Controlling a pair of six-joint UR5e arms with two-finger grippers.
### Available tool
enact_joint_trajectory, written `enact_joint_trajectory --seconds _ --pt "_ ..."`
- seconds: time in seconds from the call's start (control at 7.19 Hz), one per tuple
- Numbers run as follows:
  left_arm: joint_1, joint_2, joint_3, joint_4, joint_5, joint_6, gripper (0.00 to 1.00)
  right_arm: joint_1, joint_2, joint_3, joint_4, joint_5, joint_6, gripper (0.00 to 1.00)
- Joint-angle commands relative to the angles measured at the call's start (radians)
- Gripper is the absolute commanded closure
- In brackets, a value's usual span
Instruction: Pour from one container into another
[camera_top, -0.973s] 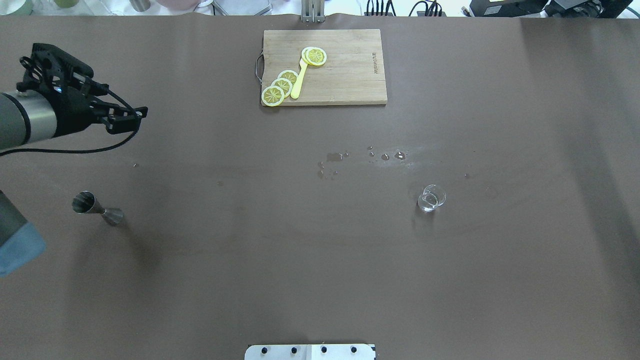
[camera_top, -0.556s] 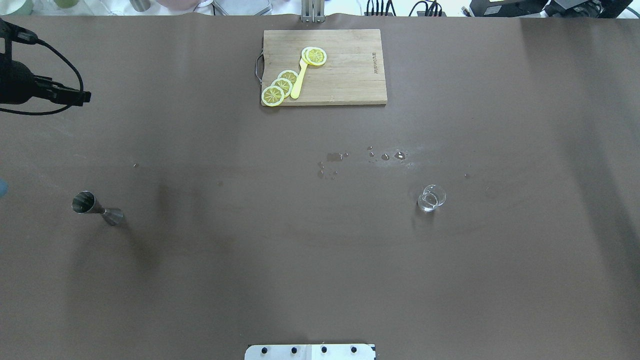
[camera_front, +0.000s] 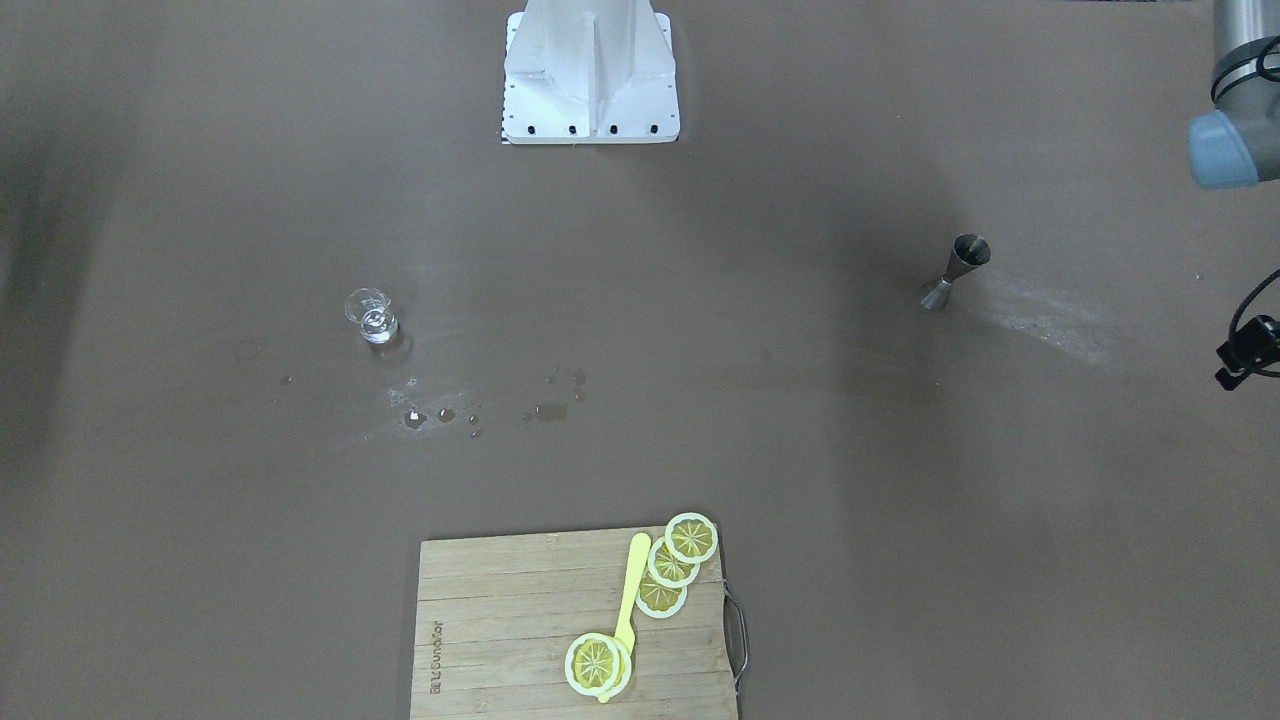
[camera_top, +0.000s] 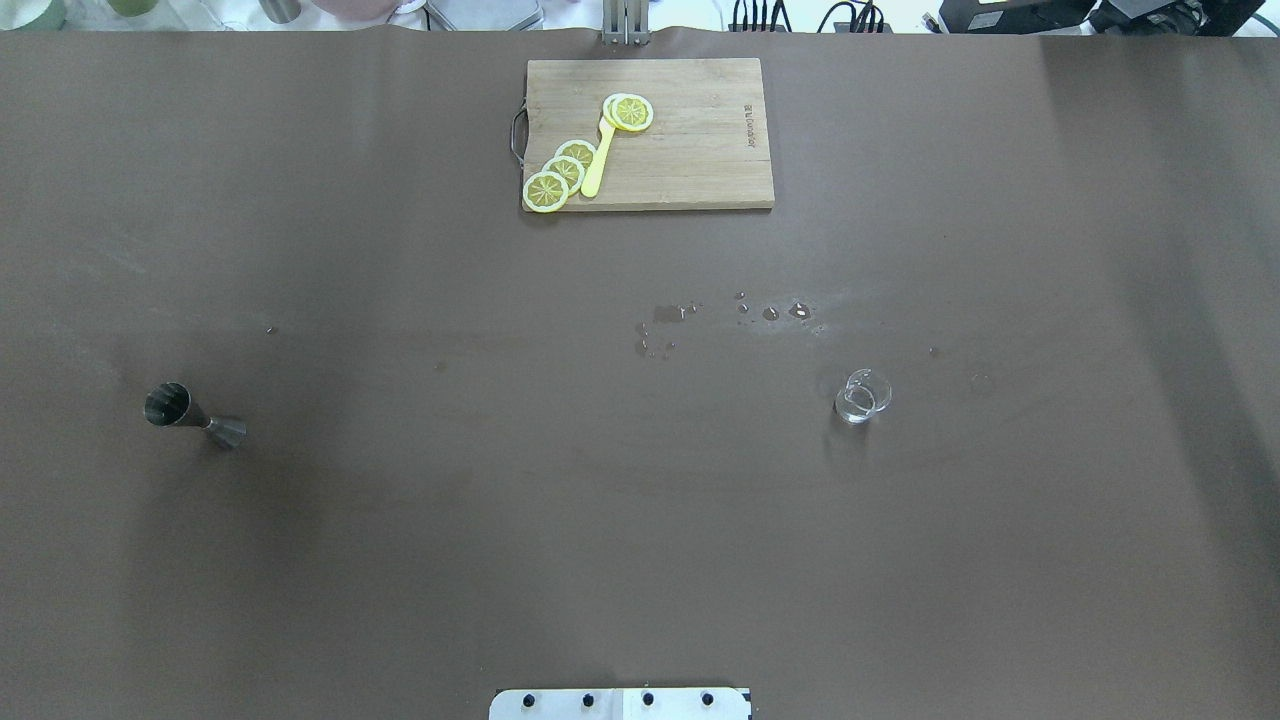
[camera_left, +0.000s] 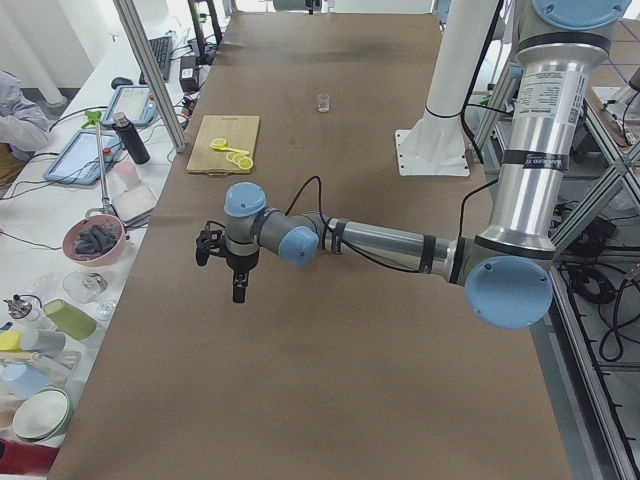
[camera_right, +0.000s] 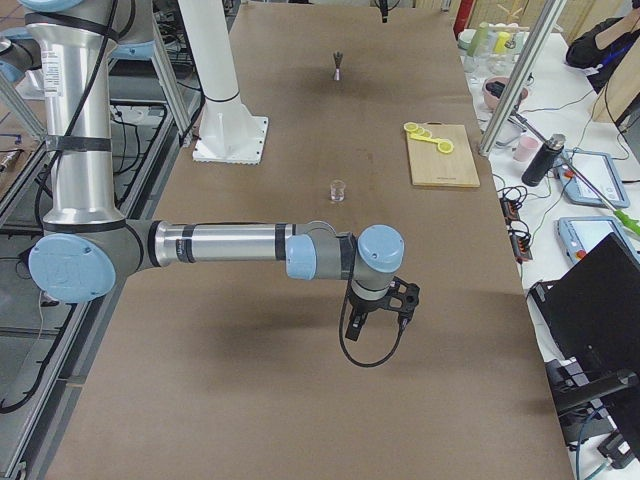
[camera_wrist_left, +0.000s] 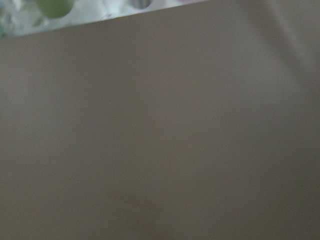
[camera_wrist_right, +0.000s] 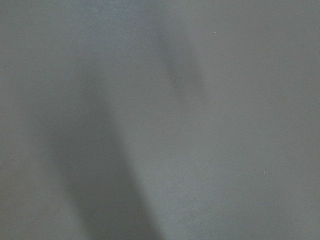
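Overhead exterior view: the small clear glass beaker-like cup stands upright on the brown bench, right of centre. The silver-grey hourglass-shaped metal jigger stands upright well apart from it, far to the left. Nothing grips either. The left gripper and right gripper hang above the bench's ends; both are open.

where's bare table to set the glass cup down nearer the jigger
The wide stretch between the jigger and the glass cup is bare, as is the strip toward the base plate. Wet drops lie beyond the cup; the cutting board has a few lemon slices at its left.
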Motion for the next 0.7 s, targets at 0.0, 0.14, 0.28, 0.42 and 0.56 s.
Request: enact_joint_trajectory --seconds 0.0,0.14,0.28,0.42,0.56 --pt "-0.099 0.062 -0.006 0.153 -0.109 0.011 0.02 0.0 -0.002 0.006 -0.002 0.001 -0.001 0.0" --pt "-0.132 0.126 -0.022 0.149 -0.164 0.097 0.02 0.0 -0.002 0.006 -0.003 0.001 0.0 0.0" --pt "-0.143 0.189 -0.05 0.154 -0.274 0.104 0.02 0.0 -0.002 0.005 -0.008 0.001 0.002 0.0" --pt "-0.19 0.195 -0.041 0.151 -0.303 0.118 0.02 0.0 -0.002 0.005 -0.008 0.001 0.002 0.0" --pt "-0.195 0.215 -0.064 0.152 -0.304 0.205 0.02 0.0 -0.002 0.005 -0.008 0.001 0.002 0.0"
